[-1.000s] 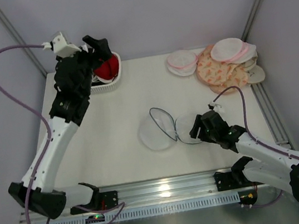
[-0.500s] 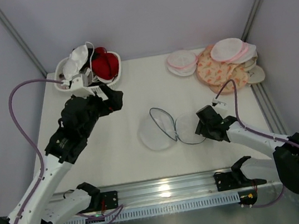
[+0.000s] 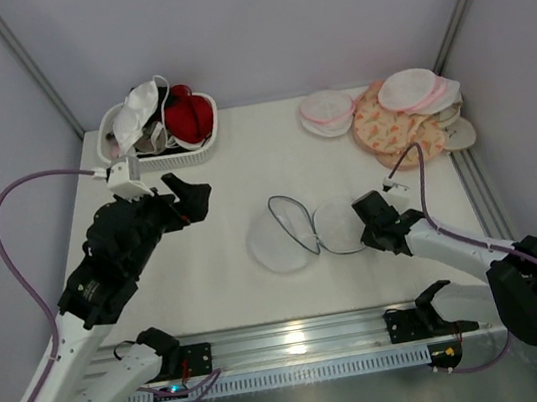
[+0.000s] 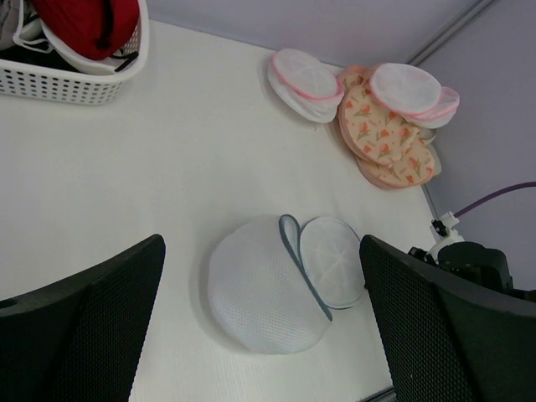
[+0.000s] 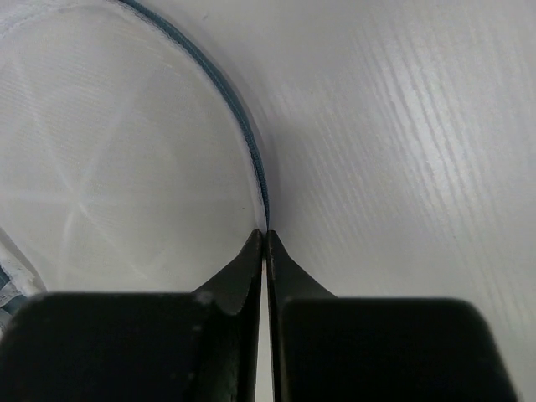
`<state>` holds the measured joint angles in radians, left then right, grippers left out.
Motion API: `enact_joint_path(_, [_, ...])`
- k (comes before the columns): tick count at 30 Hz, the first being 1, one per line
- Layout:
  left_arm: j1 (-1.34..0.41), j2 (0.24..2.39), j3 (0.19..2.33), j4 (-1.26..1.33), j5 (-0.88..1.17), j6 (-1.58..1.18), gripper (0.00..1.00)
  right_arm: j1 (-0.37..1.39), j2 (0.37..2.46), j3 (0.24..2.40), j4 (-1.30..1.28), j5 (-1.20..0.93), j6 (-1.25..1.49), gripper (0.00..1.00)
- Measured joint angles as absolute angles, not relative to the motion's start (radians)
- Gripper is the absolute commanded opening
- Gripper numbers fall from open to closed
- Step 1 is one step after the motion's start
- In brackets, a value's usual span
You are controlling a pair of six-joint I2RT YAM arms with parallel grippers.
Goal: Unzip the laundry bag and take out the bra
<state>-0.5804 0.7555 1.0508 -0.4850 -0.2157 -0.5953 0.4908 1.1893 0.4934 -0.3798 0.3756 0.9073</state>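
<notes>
Right gripper (image 5: 265, 237) pinches the laundry bag (image 3: 280, 245) by its rim, mid-table toward the near edge; left gripper (image 3: 185, 195) hangs spread. Bra (image 3: 138, 107) lies in the far-left corner basket (image 3: 196, 153). Release fully, then lift straight, avoiding snagged mesh.

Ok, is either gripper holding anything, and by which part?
The right gripper is shut on the laundry bag, pinching its dark zipper rim. The left gripper is open and holds nothing.

The round, translucent white-grey mesh laundry bag (image 3: 284, 237) with a dark grey zipper rim lies unzipped at table centre, its flap open toward three o'clock. The plain white satin bra (image 3: 137, 109) sits in a white basket (image 3: 196, 153) at eleven o'clock.
</notes>
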Motion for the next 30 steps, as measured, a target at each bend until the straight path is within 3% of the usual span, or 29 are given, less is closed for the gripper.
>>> enact_joint_path(5, [-0.58,0.724,1.05,-0.527,-0.198,-0.599,1.0,0.49,1.096,0.577,-0.545,0.462,0.858,0.04])
enact_joint_path(15, [-0.58,0.669,1.05,-0.564,-0.175,-0.607,0.99,0.518,1.106,1.068,-0.714,0.577,0.546,0.04])
enact_joint_path(29, [-0.58,0.627,1.05,-0.628,-0.171,-0.622,1.0,1.105,1.562,1.251,-0.818,0.673,0.342,0.04])
enact_joint_path(30, [-0.58,0.624,1.05,-0.631,-0.173,-0.622,0.99,1.129,1.583,1.251,-0.814,0.666,0.342,0.09])
